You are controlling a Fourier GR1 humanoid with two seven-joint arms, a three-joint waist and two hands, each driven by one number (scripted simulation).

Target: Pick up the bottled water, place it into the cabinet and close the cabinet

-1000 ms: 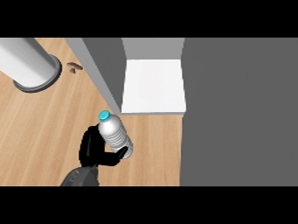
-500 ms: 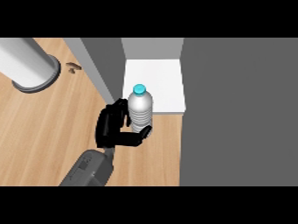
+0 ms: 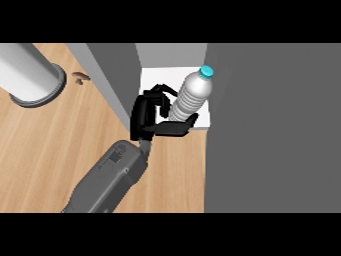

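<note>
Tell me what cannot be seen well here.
- Head view: the bottled water's base, hidden by the left hand.
- Inside the cabinet: only a white patch shows; grey walls cover the rest.
- The right hand: nowhere in view.
- The small brown thing on the counter: too small to name.

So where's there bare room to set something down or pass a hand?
Bare wood counter lies left of the forearm, below the grey cylinder. The white cabinet shelf is crowded: the left hand and bottle take most of it, leaving a bare strip beyond the hand.
</note>
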